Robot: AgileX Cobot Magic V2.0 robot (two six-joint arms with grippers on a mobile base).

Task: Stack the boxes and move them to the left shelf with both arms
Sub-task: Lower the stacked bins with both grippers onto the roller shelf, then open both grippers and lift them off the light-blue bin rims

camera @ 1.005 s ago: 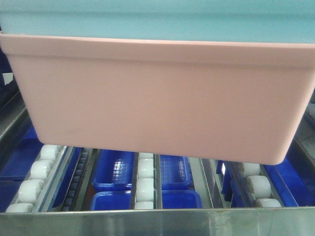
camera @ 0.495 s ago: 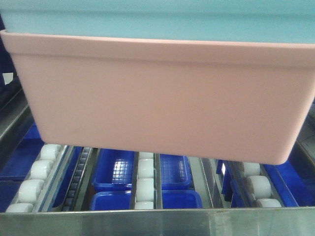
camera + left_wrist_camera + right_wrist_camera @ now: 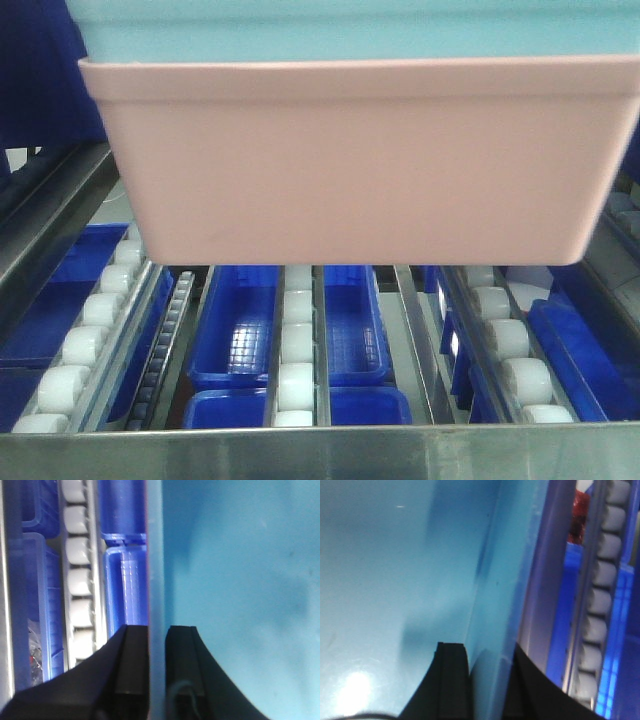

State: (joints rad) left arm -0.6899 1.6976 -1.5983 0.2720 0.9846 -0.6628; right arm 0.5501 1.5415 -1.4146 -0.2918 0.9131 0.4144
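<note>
Salmon pink box (image 3: pixel 350 165) with light blue box (image 3: pixel 350 25) nested inside, held above the shelf (image 3: pixel 300 345) rollers, clear of its steel front bar (image 3: pixel 320 452); left end effector (image 3: pixel 156 645) clamped over the blue box's left wall; right end effector (image 3: pixel 487 665) clamped over its right wall; no readable writing.

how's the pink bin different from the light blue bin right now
The pink bin is outermost and lower, its whole front wall showing; the light blue bin sits nested inside it, only a band above the pink rim visible. Each wrist view shows jaws clamping the blue bin's wall, one jaw inside and one outside. Both hang together, held above the shelf's rollers.
</note>
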